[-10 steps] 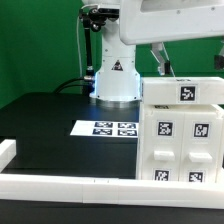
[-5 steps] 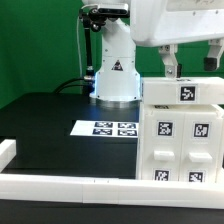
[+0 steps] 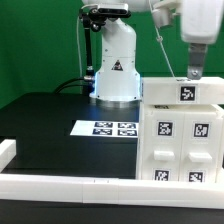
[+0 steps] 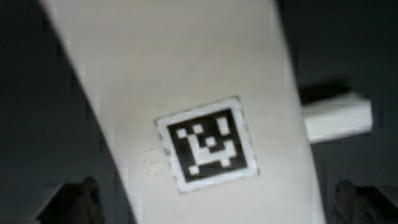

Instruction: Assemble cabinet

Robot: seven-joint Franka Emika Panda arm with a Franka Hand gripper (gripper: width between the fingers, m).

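The cabinet [image 3: 180, 140] is a large white boxy body with tagged square blocks, standing at the exterior view's right. Its top part carries two tags, one on the front and one on top. My gripper [image 3: 197, 70] hangs just above that top part, near the right edge of the picture. In the wrist view the white top surface with its tag [image 4: 210, 140] fills the middle. My gripper [image 4: 217, 205] is open, and its two dark fingertips [image 4: 71, 200] stand wide apart on either side of the white part, with a dark gap showing at each side.
The marker board [image 3: 112, 128] lies flat on the black table left of the cabinet. A long low white rail [image 3: 70, 185] runs along the front, with a short piece [image 3: 8, 150] at the left. The arm's base [image 3: 113, 75] stands at the back.
The arm's head has swung to the exterior view's right and turned. The gripper now hangs over the right end of the cabinet's top. The cabinet has not moved.
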